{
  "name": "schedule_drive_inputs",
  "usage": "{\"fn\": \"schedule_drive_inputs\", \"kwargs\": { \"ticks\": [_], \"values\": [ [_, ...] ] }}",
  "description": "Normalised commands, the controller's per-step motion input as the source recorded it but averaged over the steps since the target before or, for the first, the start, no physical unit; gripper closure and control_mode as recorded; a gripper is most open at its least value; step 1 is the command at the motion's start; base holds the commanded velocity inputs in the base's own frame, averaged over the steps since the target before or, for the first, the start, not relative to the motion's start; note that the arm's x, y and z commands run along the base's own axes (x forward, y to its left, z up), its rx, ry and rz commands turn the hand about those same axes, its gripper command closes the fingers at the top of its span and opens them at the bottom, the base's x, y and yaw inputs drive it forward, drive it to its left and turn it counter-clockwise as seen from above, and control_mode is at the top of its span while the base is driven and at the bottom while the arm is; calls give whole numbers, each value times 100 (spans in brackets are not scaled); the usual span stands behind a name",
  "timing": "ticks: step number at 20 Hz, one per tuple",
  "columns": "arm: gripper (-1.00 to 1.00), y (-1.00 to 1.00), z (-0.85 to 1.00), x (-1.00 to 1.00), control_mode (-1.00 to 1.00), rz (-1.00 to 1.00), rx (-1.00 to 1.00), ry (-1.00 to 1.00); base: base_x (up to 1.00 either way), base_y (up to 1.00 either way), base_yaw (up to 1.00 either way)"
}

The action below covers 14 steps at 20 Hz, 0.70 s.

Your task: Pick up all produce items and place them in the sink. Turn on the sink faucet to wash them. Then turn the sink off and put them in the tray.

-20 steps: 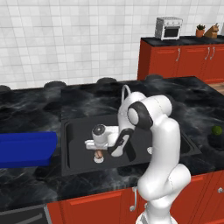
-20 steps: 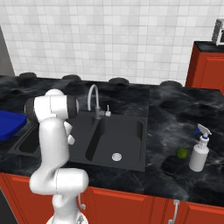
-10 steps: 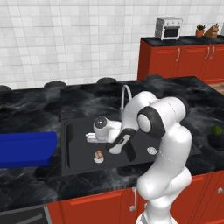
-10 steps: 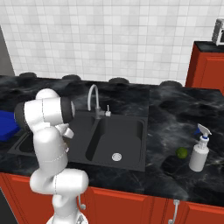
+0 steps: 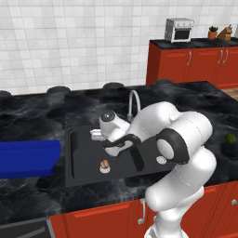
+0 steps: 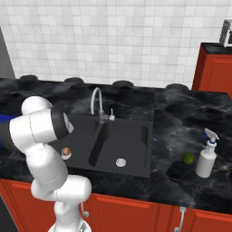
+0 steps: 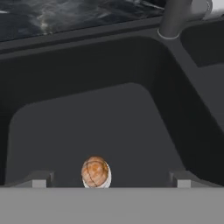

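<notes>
We see our gripper (image 7: 111, 177) spread wide and empty above the left basin of the sink (image 5: 83, 174). The tan-brown piece (image 7: 95, 171) sits on that basin's drain, at six o'clock in the hand view, between the fingertips (image 7: 41, 178).

We stand in a home kitchen: a black marble counter (image 6: 181, 113) with a recessed double sink (image 6: 131, 136) and gooseneck faucet (image 6: 96, 102), red cabinets (image 5: 186, 65), white wall tiles (image 6: 113, 41), and a toaster oven (image 5: 179, 29).
</notes>
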Motion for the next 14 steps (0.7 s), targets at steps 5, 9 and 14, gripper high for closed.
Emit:
{"fn": "schedule_drive_inputs", "kwargs": {
  "ticks": [5,9,14],
  "values": [
    [-100,22,74,-1,-100,0,0,3,0,0,0],
    [-100,25,64,-6,-100,0,0,4,0,0,0],
    [-100,22,50,-24,-100,0,0,2,0,0,0]
  ]
}}
